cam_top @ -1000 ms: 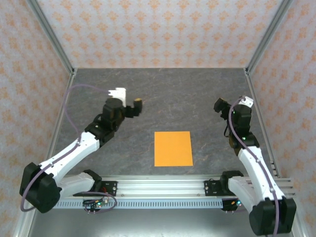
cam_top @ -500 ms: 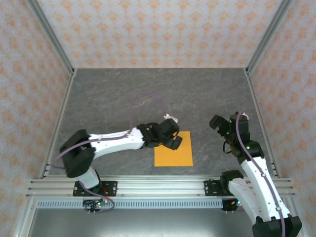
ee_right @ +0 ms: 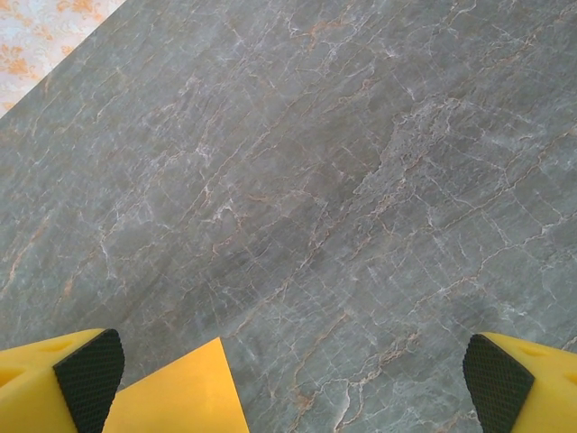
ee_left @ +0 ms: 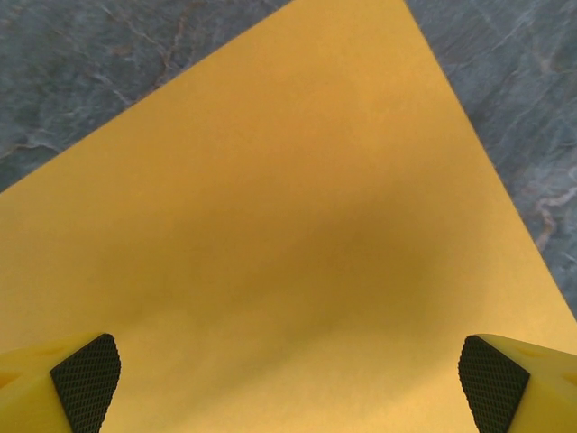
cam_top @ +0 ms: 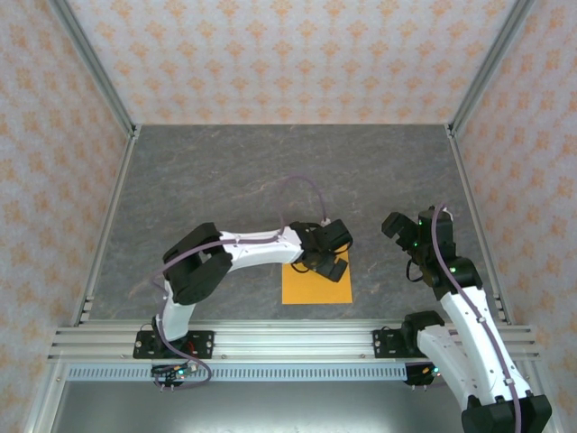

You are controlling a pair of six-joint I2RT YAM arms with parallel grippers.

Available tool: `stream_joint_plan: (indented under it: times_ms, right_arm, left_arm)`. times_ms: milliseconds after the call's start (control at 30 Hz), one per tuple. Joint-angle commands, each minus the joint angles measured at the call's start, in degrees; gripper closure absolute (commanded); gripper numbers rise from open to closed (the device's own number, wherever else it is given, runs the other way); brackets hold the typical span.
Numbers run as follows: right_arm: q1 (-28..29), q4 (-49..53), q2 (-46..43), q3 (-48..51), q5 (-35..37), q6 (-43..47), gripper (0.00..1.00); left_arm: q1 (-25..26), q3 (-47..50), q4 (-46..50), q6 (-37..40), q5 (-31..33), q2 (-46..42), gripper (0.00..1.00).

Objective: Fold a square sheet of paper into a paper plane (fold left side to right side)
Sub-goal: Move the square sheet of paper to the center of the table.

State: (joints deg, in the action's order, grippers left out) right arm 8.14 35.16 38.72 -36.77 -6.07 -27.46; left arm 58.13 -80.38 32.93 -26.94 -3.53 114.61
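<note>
Judging by the flat, uncreased outline, the task stood at its start. The square sheet of paper (cam_top: 313,287) lay flat on the table (cam_top: 225,171) near the front edge, between the arms. The left gripper (cam_top: 332,262) hung over the sheet's far part, fingers (ee_left: 86,372) wide apart and empty; contact could not be determined. The right gripper (cam_top: 395,224), fingers likewise apart, stood near the sheet's right side, clear of it. The left-to-right fold and all later folds were not yet done.

Left arm (cam_top: 261,245) stretched inward; both jaws spread.
</note>
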Motion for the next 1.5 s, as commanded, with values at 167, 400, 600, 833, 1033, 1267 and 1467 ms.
stream_joint_plan:
  times_ms: [167,400,600,833,1033,1267,1467]
  right_arm:
    - [0.47,0.88,-0.45,-0.73,-0.67,-0.8,0.0]
    - [0.47,1.05,-0.44,-1.19,-0.9,-0.93,0.0]
    - [0.47,1.29,-0.49,-1.46,-1.05,-1.02,0.0]
    - [0.47,1.28,-0.47,-1.64,-1.0,-1.26,0.0]
    - [0.47,1.53,-0.45,-1.81,-0.98,-1.29,0.0]
    - [0.47,1.91,-0.4,-1.85,-2.16,-1.63,0.0]
    - [0.47,0.27,1.35,-1.24,-6.4,-2.46,0.0]
  left_arm:
    - [0.1,-5.31,8.09,-1.36,2.74,3.9,0.0]
    - [-1.0,-4.7,7.0,-1.14,0.62,5.19,0.0]
    - [-3.75,-2.79,4.69,-0.72,-3.31,5.52,0.0]
    - [-7.15,-3.93,6.2,2.94,-3.24,6.61,0.0]
    - [-9.23,-9.8,11.23,8.02,0.23,9.37,0.0]
    - [-11.93,-15.42,12.45,8.92,0.24,11.25,0.0]
    - [-12.09,-13.08,9.7,9.42,-2.49,3.75,0.0]
